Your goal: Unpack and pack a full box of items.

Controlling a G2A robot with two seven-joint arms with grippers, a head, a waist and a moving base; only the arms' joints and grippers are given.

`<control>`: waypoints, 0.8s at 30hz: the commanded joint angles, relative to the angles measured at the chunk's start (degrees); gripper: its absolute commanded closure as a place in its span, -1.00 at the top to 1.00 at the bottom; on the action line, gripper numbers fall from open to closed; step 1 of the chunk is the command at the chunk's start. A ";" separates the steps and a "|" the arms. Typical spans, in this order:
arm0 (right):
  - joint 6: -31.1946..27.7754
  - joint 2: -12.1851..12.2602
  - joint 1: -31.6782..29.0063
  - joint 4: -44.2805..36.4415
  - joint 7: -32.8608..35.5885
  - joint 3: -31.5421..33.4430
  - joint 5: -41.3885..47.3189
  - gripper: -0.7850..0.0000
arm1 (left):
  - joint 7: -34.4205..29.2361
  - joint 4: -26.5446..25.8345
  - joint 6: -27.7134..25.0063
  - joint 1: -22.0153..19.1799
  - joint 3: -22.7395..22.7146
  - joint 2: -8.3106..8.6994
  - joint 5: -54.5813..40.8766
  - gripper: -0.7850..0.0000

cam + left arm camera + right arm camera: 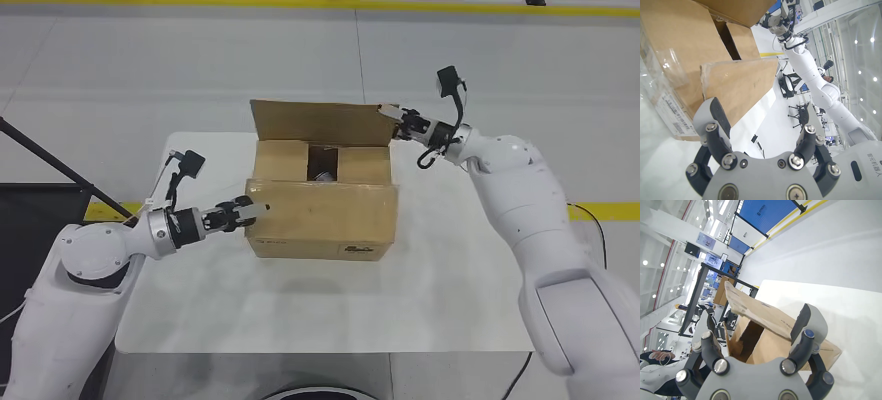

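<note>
Sitting in the middle of the table (450,300), the cardboard box (320,215) has its rear flap (315,122) raised. The left gripper (761,106) gapes wide astride the front flap (320,200), the right gripper (755,311) likewise astride the rear one, neither clamped.

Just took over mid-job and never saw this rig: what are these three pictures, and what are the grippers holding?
It is a two-armed robot at a white table. The top picture looks down from above its arms; the other two come from a camera on each wrist, showing that arm's own gripper up close. A cardboard box stands on the table, partly opened, its back flap raised. The left gripper is open at the front flap, by the box's near left corner. The right gripper is open at the raised flap's right corner. Neither is clamped on anything.
</note>
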 commanded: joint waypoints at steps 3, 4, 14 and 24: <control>-2.45 0.69 -0.14 -0.10 4.23 1.81 3.01 1.00 | 1.08 0.21 0.40 -0.35 0.85 -0.02 0.56 1.00; -2.99 0.88 -0.25 -0.34 5.68 2.27 3.86 1.00 | 1.27 0.21 0.49 -0.42 1.04 -0.03 0.65 1.00; 3.53 5.03 -5.49 -14.08 14.33 4.50 8.64 1.00 | 3.11 0.60 1.67 -1.46 2.95 -0.10 1.70 1.00; 13.85 9.02 -9.09 -22.23 24.64 4.93 10.86 1.00 | 5.30 1.27 3.83 -2.77 5.31 -0.24 4.38 1.00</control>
